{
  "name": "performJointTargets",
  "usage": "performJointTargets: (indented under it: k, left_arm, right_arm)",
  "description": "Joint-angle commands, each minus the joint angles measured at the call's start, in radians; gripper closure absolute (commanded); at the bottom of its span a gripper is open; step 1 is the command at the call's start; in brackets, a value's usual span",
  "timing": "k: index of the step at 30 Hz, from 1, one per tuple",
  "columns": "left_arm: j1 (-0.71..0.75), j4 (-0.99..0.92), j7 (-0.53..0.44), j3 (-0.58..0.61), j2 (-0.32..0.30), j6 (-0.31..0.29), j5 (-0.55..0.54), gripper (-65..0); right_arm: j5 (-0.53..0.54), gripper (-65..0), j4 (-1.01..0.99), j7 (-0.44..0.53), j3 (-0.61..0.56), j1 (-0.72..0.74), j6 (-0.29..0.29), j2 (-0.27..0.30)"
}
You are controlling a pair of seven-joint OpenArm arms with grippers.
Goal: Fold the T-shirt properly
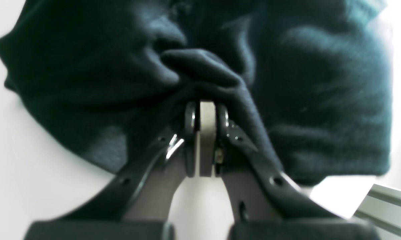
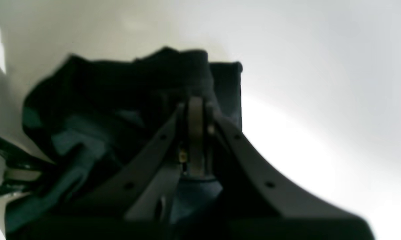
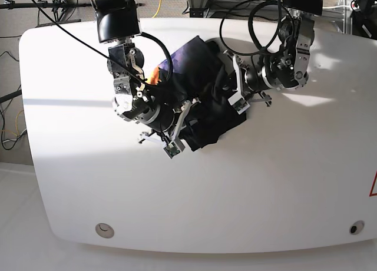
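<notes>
A white, rounded table (image 3: 88, 182) fills the base view, with cables and stands past its far edge. The T-shirt (image 3: 203, 115) lies bunched in a dark heap near the table's far middle, a sliver of orange and purple print showing at the heap's far-left side. My right gripper (image 3: 177, 135) sits at the heap's near-left edge and my left gripper (image 3: 235, 91) at its right edge; both are at the cloth.

In my left wrist view the T-shirt (image 1: 320, 100) spreads over the table (image 1: 20, 183) beyond my tool. My left gripper (image 1: 205, 106) is clenched, and a raised ridge of black fabric bunches right at its tips, so I judge I have a pinch of the shirt there.

In my right wrist view, blurred, my right gripper (image 2: 195, 103) is also clamped tight, with the T-shirt (image 2: 103, 100) draped around and under it; I take it as gripping cloth, though the exact fold held is hard to make out. The left gripper (image 2: 10, 175) shows beyond the heap at the left edge.

As I judge it, the shirt is far from folded; this step is about spreading it. To do it well I should draw my two grips apart evenly, lift enough that layers fall free, and lay the cloth flat before attempting any fold. Pulling unevenly risks twisting it further.
</notes>
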Motion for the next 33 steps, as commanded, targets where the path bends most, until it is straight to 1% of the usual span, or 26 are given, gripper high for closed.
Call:
performJointTargets:
  k: [1,10,12,20,28,33]
  left_arm:
    - [-0.011,0.015,-0.021,-0.009,-0.002,-0.002,-0.012,-0.1]
    - [-0.022,-0.035,-0.029,-0.021,-0.007,-0.002,-0.008,-0.1]
    - [-0.073,-0.107,-0.04,-0.013,-0.032,-0.002,-0.008,0.0]
    - [-0.177,-0.272,-0.057,-0.008,-0.053,-0.002,-0.006,0.0]
    - [-0.226,-0.33,-0.066,-0.011,-0.042,-0.002,0.005,0.0]
    - [-0.251,-0.356,-0.07,-0.005,-0.031,-0.002,0.018,0.0]
  right_arm:
    - [0.01,0.0,0.025,0.013,-0.004,0.013,0.003,-0.002]
    - [0.011,-0.1,0.007,0.008,-0.016,0.018,0.001,-0.009]
    - [-0.018,0.0,0.016,0.015,-0.016,0.012,-0.004,-0.014]
    - [-0.024,0.0,0.018,0.016,-0.008,-0.02,-0.002,-0.02]
    - [-0.006,0.0,0.015,0.041,0.013,-0.085,-0.003,0.005]
    - [-0.011,0.0,0.025,0.051,0.021,-0.124,-0.001,0.009]
